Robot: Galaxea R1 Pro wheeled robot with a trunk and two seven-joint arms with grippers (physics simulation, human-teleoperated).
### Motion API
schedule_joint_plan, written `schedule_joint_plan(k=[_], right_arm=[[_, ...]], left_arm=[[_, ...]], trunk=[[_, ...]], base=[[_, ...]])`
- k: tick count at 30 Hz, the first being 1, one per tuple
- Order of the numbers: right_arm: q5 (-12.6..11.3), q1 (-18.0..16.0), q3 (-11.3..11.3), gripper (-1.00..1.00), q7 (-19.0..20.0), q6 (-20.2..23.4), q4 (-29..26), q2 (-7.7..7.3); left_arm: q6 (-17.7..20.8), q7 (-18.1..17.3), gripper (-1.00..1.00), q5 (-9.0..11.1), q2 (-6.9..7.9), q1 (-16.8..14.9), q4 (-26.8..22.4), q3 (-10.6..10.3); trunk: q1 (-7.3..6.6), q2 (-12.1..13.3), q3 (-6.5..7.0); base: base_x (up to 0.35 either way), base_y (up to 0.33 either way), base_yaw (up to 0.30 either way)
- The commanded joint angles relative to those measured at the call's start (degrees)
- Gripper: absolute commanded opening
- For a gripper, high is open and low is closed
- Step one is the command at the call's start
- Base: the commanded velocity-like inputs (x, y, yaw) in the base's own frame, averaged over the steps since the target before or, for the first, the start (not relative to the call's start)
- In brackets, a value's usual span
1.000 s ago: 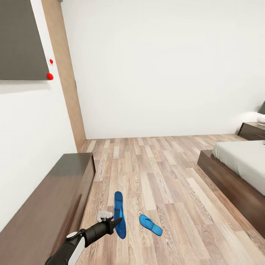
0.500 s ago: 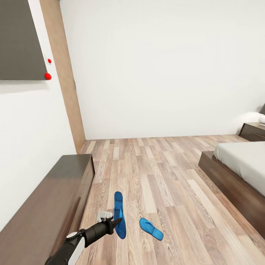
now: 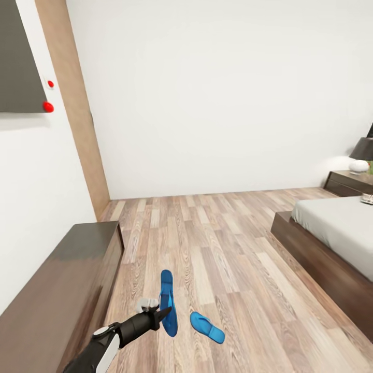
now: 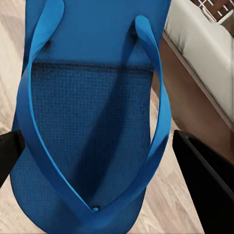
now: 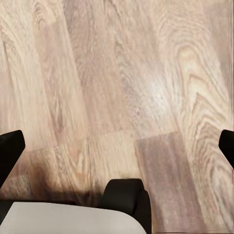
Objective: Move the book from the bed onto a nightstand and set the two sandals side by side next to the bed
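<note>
My left gripper [image 3: 158, 312] is shut on a bright blue sandal [image 3: 167, 302], holding it on edge above the wood floor. In the left wrist view this sandal [image 4: 92, 97] spans the space between the two black fingers [image 4: 204, 170]. The other blue sandal [image 3: 206, 327] lies flat on the floor just right of it. The bed [image 3: 336, 228] stands at the right with its pale mattress on a dark frame. Behind it is a nightstand [image 3: 346, 182]. A small flat thing at the mattress's edge looks like the book [image 3: 368, 198], too small to read. My right gripper [image 5: 118, 146] is open over bare planks.
A long low dark brown cabinet [image 3: 57, 295] runs along the left wall. Above it hangs a dark panel [image 3: 15, 57] with red dots beside a tan door post [image 3: 72, 119]. A lamp [image 3: 361, 151] stands on the nightstand. Wood floor stretches between the cabinet and the bed.
The whole view has swung to the right, so the wall panel slid left and the lamp and nightstand top came into sight. The left gripper still holds its sandal the same way.
</note>
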Motion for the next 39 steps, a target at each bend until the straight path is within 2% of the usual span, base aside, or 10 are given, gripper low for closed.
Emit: schedule_joint_plan(k=[1,39], right_arm=[[-0.5,0.0,-0.2,1.00,0.3,0.4,-0.1,0.01],[-0.5,0.0,-0.2,1.00,0.3,0.4,-0.1,0.01]], left_arm=[[0.6,-0.2,-1.00,0.5,-0.02,0.0,0.0,0.1],[0.6,-0.3,-1.00,0.5,-0.09,0.0,0.0,0.0]], trunk=[[-0.01,0.0,-0.05],[-0.01,0.0,-0.05]], base=[[0.004,0.000,-0.292],[0.000,0.000,-0.300]])
